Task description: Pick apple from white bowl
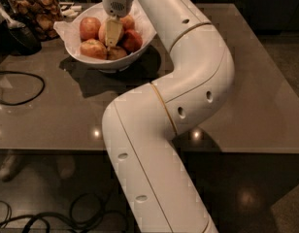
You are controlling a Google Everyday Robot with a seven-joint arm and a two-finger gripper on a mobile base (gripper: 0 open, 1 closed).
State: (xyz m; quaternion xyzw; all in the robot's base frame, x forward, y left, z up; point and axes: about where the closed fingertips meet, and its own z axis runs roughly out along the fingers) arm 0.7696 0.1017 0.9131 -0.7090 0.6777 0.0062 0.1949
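The white arm (188, 81) rises from the near edge over the brown tabletop (62, 115). Further back stands the white bowl (108, 64), and the pincer (113, 32) hangs down into it among the fruit. I cannot tell whether it is open or closed. The apple (102, 33) lies in the bowl, just beside the pincer and partly hidden by it.

Table (246, 101): white bowl (110, 65) rear L; apples (93, 48) inside; gripper (113, 33) down among them; jar (38, 11) behind-L of bowl
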